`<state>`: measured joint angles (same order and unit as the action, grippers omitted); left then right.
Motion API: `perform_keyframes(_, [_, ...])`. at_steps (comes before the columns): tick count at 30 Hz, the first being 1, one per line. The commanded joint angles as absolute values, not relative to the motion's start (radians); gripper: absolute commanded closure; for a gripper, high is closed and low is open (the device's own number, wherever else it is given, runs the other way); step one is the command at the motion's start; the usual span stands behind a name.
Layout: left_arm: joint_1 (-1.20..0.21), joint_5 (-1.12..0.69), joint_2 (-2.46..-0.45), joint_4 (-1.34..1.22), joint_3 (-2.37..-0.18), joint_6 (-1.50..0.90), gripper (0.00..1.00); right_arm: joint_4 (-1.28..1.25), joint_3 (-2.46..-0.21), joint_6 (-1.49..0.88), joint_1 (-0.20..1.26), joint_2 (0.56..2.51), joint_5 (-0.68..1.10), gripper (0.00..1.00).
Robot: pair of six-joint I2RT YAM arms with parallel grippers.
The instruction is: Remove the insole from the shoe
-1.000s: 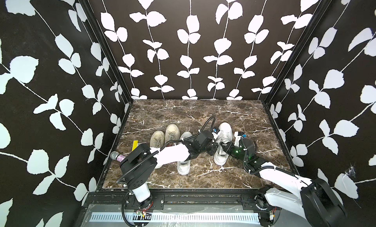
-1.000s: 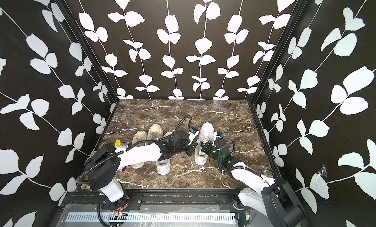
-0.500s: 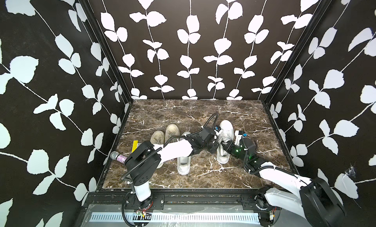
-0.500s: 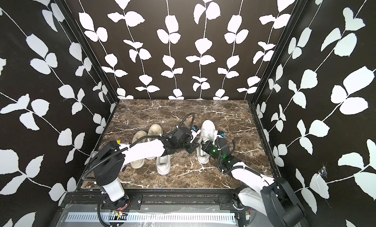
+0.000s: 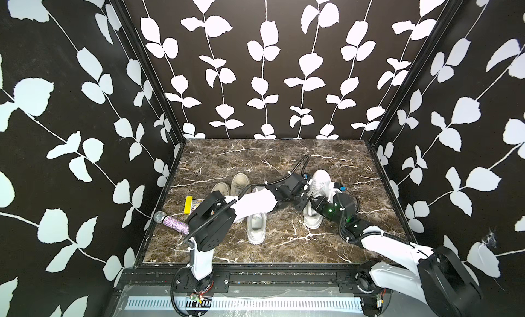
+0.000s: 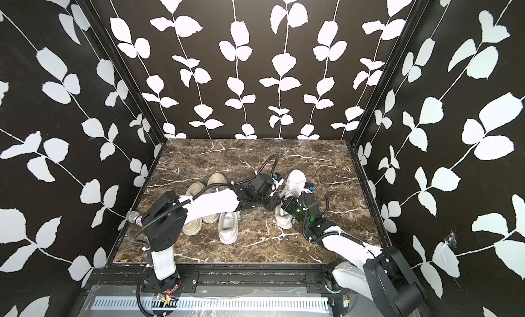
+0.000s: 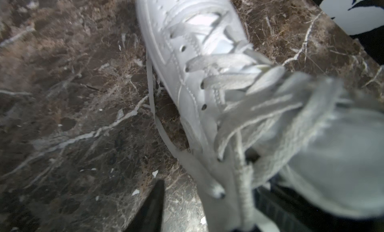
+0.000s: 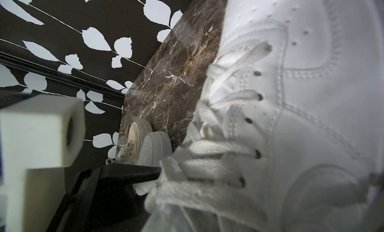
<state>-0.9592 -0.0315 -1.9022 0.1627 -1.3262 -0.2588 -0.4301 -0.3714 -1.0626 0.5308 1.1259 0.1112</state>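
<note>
L gripper [image 5: 303, 202] straddles the side of white shoe [image 5: 319, 182] on marble table [image 5: 255, 159], fingers apart. R gripper [image 5: 314, 202], fingers together, sits at its collar.

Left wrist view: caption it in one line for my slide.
White laced sneaker on brown marble tabletop, a loose lace trailing, a black gripper finger close by.

A white sneaker [image 7: 187, 54] lies slantwise on the brown marble tabletop [image 7: 72, 116], its laces slack across the eyelets. One loose lace [image 7: 153, 108] trails off its side and down onto the stone. The left hand [image 7: 209, 187] stands with its jaws apart astride the sneaker's near side. One black finger [image 7: 153, 206] is outside, with bare marble showing between it and the leather. The other is under a pale grey shape [image 7: 336, 154] too blurred to name. A leaf-patterned wall [image 7: 357, 10] fills one corner.
</note>
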Motion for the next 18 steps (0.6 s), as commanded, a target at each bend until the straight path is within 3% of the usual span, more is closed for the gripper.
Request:
perform_keyframes(1, [-0.924, 0.073, -1.984, 0.281, -1.347, -0.290, 0.72, -0.679, -0.402, -1.093, 0.557, 1.052, 0.157, 1.00])
perform_keyframes(5, [-0.903, 0.101, -2.026, 0.336, -1.413, -0.315, 0.91, -0.676, -0.386, -1.091, 0.558, 1.010, 0.152, 1.00])
perform_keyframes(8, [-0.887, 0.128, -2.023, 0.336, -1.416, -0.339, 1.00, -0.621, -0.374, -1.073, 0.556, 0.974, 0.142, 1.00])
perform_keyframes(18, [-0.875, 0.221, -1.985, 0.360, -1.431, -0.370, 1.00, -0.648, -0.353, -1.055, 0.557, 0.995, 0.149, 1.00])
